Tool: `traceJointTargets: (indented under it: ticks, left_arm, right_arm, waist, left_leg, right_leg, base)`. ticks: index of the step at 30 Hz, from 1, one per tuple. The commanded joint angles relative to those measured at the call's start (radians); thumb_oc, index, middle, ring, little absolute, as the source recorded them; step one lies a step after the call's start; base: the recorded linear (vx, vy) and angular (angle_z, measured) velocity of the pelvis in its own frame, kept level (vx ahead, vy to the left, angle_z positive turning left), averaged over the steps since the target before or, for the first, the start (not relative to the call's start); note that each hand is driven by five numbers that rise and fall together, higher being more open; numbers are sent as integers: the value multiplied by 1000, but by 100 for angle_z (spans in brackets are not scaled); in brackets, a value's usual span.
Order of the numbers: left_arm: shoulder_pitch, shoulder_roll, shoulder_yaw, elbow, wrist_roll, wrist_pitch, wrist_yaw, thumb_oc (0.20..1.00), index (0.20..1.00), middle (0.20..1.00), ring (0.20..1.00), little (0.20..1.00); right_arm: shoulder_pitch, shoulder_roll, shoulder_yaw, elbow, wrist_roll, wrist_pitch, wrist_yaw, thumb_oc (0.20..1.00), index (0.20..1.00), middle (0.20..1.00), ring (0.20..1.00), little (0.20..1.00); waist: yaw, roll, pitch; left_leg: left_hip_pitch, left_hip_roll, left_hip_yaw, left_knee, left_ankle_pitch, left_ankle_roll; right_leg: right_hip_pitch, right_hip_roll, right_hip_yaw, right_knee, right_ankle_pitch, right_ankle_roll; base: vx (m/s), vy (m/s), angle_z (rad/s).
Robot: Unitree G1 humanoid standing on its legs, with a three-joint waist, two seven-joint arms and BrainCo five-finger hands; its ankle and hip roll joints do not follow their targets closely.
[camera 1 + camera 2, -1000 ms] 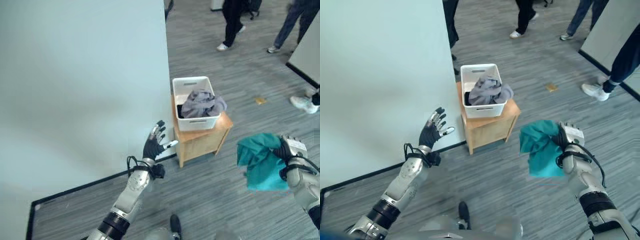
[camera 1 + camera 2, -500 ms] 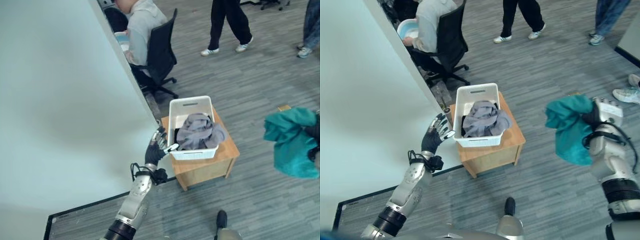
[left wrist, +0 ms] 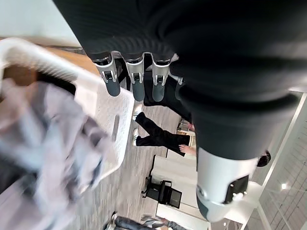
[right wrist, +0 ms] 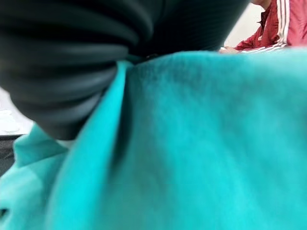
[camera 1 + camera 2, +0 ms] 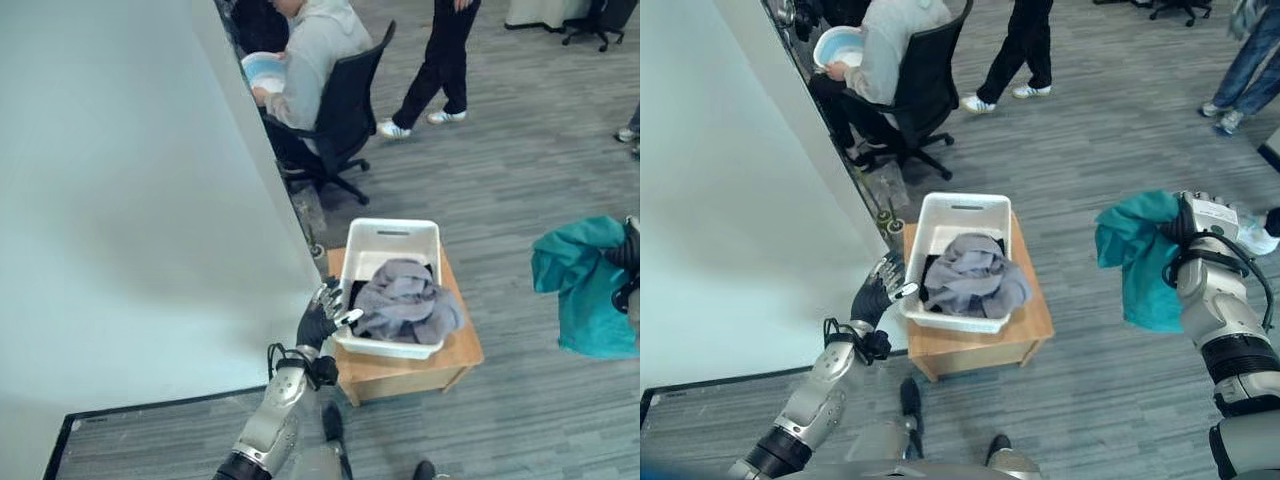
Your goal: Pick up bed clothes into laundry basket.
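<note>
**Teal cloth in hand, basket not yet reached**

The right hand (image 5: 1196,222) holds a teal cloth (image 5: 1138,260) up in the air, well to the right of the basket (image 5: 958,262). The cloth hangs bunched and drapes down below the hand. The right wrist view shows the cloth pressed up against the hand's dark cover; the fingers are buried in it, so whether they are curled tight cannot be told, though the cloth clearly hangs from this hand.

The basket is white and sits on a small wooden table (image 5: 985,340). A grey garment (image 5: 972,276) already lies heaped inside it, spilling a little over the right rim.

The left hand (image 5: 323,315) is just beside the basket's near left corner, fingers (image 3: 112,80) straight and spread, holding nothing. From the eye views I cannot tell whether it touches the rim.

A seated person (image 5: 318,50) is on a chair (image 5: 345,110) beyond the basket, and another person's legs (image 5: 442,60) show farther off.

The step in hand looks like the carry: the cloth is lifted and must cross to the basket. The next move calls for swinging the right hand over the basket's opening, above the grey garment, before letting go, so that the hanging tail falls inside the rim.
</note>
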Motion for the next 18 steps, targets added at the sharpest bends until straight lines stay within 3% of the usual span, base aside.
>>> traceJointTargets:
  ticks: [1,18]
  left_arm:
    - [-70,7,-14,-57,-19,-40,7,1000,1000,1000,1000,1000]
    - [4,63,40,-59,-49,-41,-22,1000,1000,1000,1000,1000]
  right_arm:
    - [-220,-108,71,42,-31,1,-24,200,200,200,200,200]
    - [-512,-114,244,97,-4,-15,-17,200,200,200,200,200]
  waist:
    - [75,-40,-17]
    - [174,-110,-27]
  left_leg:
    - [48,29,3,20,-71,-102]
    - [11,-12,-17,8,-102,-78]
  right_leg:
    - [12,-70,-34,68,-68,52]
    - [9,-98,-85,70,-51,97]
  base:
    - [123,42,2]
    - [65,35,7]
